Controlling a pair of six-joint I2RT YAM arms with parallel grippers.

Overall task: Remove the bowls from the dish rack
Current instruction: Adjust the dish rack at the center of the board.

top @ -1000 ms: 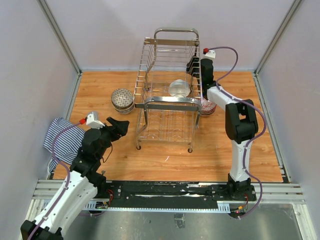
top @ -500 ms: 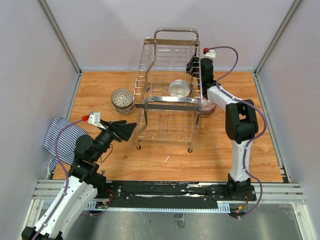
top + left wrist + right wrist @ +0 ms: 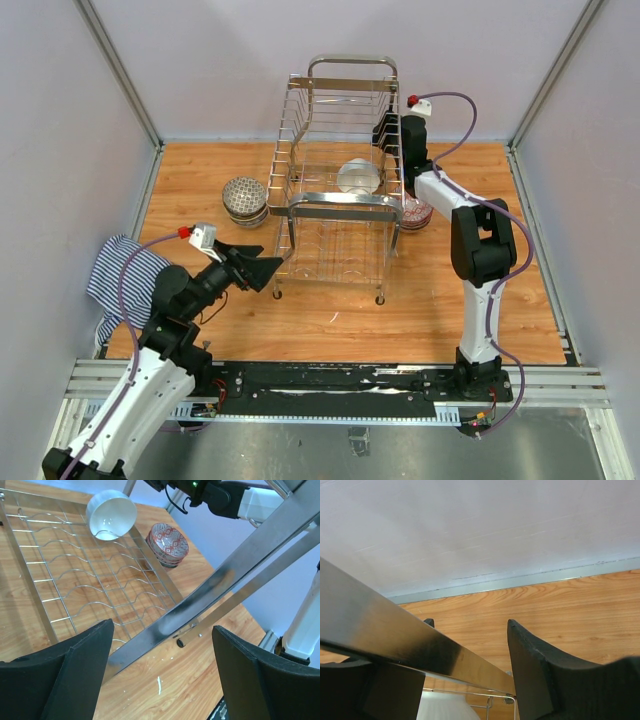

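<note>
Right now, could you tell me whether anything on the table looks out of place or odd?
Only small things: a white scrap lies on the wooden table near the chrome wire dish rack, and the striped cloth sits crumpled at the left edge.

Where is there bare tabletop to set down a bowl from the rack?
Bare wood: the near strip of table between the dish rack and the arm bases, and the far-left corner behind the speckled bowl stack. Crowded: the rack's flanks, red-patterned bowls at right, left gripper by its near-left leg.
</note>
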